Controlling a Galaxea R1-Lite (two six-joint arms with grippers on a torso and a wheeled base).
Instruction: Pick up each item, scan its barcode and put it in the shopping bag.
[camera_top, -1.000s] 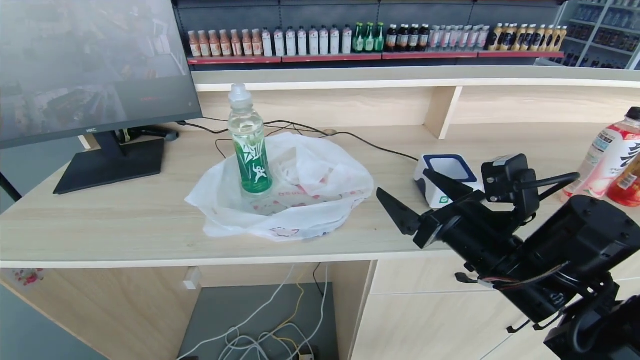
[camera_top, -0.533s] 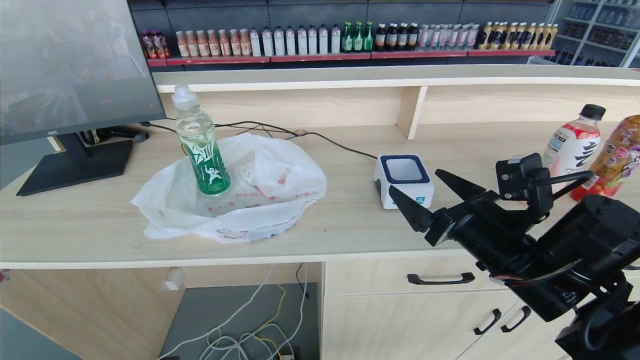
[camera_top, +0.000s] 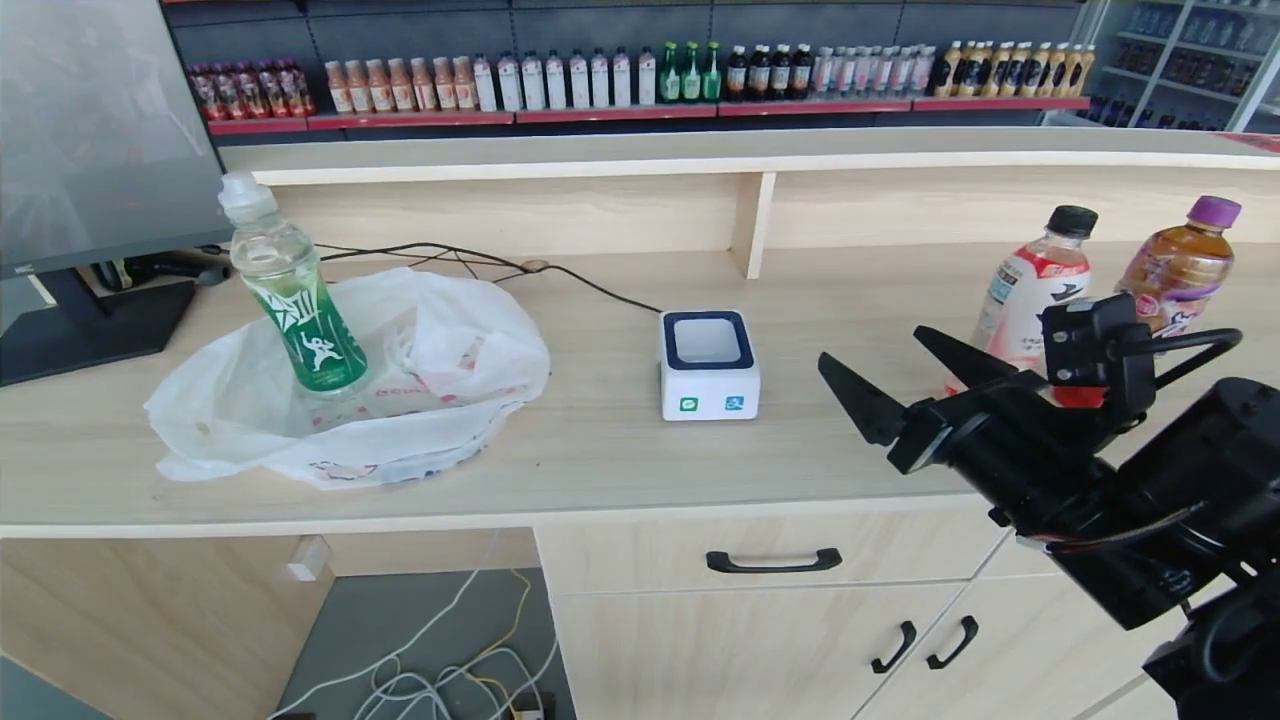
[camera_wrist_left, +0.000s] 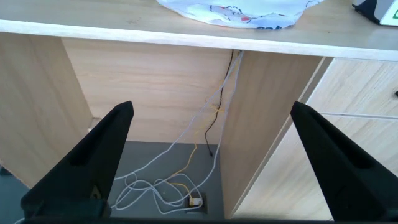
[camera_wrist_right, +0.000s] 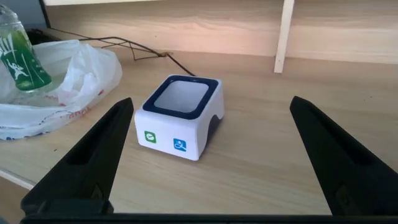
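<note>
Now, green bottle (camera_top: 292, 295): stands in shopping bag (camera_top: 440, 350), long axis vertical, cap up.
Pink bottle (camera_top: 1030, 285), brown bottle (camera_top: 1180, 262): upright, right of scanner (camera_top: 708, 365).
Right gripper (camera_top: 870, 345): spread wide, empty.
Left gripper (camera_wrist_left: 211, 106): spread wide, empty, in front of counter (camera_top: 600, 470).

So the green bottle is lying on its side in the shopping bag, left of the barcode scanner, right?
Not quite. The green bottle stands upright in the shopping bag, left of the barcode scanner; the head view shows it.
</note>
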